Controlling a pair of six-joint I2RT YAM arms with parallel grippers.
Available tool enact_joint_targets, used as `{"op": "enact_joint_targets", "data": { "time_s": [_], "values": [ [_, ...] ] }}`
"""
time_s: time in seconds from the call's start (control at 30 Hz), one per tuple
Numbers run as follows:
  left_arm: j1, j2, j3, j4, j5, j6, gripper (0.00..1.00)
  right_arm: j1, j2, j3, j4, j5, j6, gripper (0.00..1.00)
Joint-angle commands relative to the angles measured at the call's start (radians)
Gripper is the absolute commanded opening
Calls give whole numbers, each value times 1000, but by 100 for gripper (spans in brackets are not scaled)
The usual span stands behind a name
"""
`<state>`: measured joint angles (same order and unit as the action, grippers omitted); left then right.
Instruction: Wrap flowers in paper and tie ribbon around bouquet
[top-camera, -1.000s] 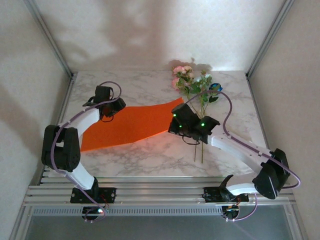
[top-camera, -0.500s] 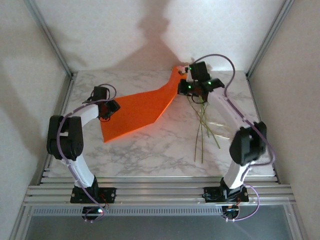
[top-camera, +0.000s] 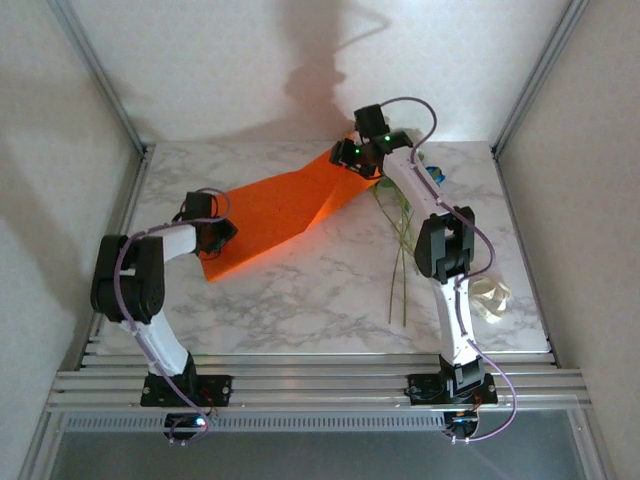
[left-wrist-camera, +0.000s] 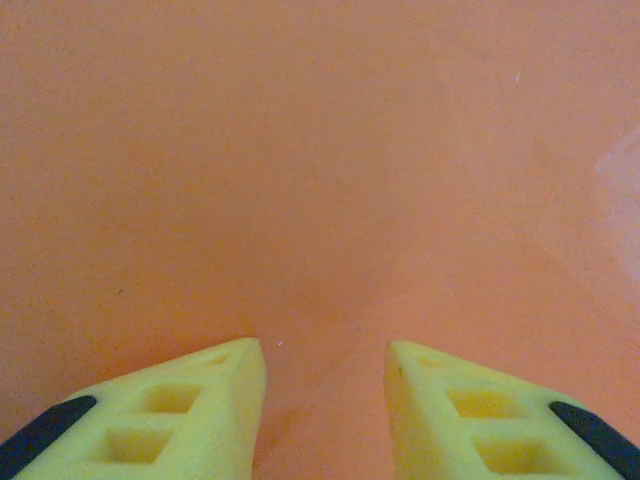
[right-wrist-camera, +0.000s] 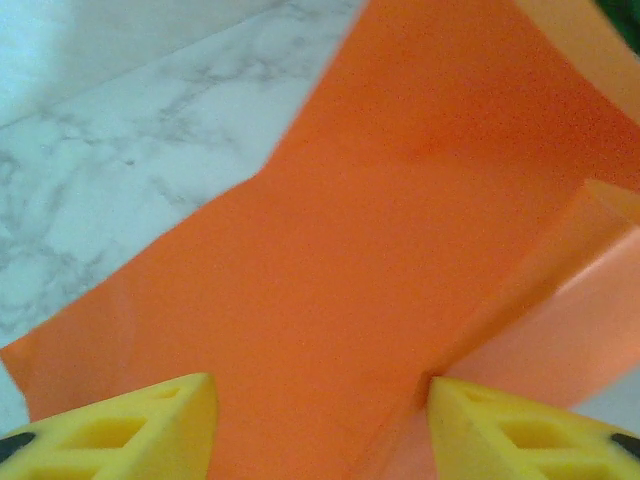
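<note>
On the marble table (top-camera: 300, 310), seen from above, the paper (top-camera: 275, 205) is spread slantwise from 9 o'clock towards 12 o'clock, its far end raised and creased; the left gripper (top-camera: 208, 232) is set over the paper's 9 o'clock end, and in its wrist view its yellow fingers (left-wrist-camera: 200, 400) are seen partly apart with only flat orange sheet behind the gap, so no hold on anything can be made out; the right gripper (top-camera: 350, 155) is placed at the paper's 12 o'clock end, and in its wrist view its fingers (right-wrist-camera: 130, 420) are spread wide above the sheet with nothing held between them, while a raised fold of paper is seen at 3 o'clock beside one finger; the flowers (top-camera: 402, 235) are laid at 1 o'clock just beside the paper's far end, largely hidden by the right arm, with thin stems pointed towards 6 o'clock on bare marble; the ribbon (top-camera: 490, 298) is seen in a loose heap at 4 o'clock, well apart from paper and flowers.
</note>
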<state>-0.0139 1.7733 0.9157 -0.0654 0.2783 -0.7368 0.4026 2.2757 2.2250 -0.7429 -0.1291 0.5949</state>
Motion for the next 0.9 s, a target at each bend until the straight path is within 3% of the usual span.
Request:
{"op": "enact_joint_targets", "data": {
  "time_s": [0.0, 0.13, 0.23, 0.37, 0.47, 0.57, 0.67, 0.87],
  "values": [
    [-44, -49, -142, -75, 91, -110, 37, 8, -215, -217, -41, 110, 181, 61],
    [-130, -174, -279, -43, 108, -235, 34, 5, -486, -621, 22, 208, 323, 68],
    [-226, -244, -373, 20, 130, -360, 34, 2, -622, -819, 33, 245, 377, 70],
    [-349, -293, -425, 91, 162, -498, 34, -8, -708, -1000, 155, 132, 385, 72],
    [-390, -328, -392, 74, 170, -528, 34, -8, -690, -1085, 281, -1, 435, 73],
    [-382, -377, -294, -53, 139, -480, 37, -3, -654, -1124, 377, -34, 461, 73],
    [-345, -387, -169, -163, 91, -402, 41, -11, -629, -1134, 345, -16, 503, 73],
    [-232, -214, 21, -167, 80, -263, 43, -17, -612, -1179, 399, 32, 479, 73]
  ]
}}
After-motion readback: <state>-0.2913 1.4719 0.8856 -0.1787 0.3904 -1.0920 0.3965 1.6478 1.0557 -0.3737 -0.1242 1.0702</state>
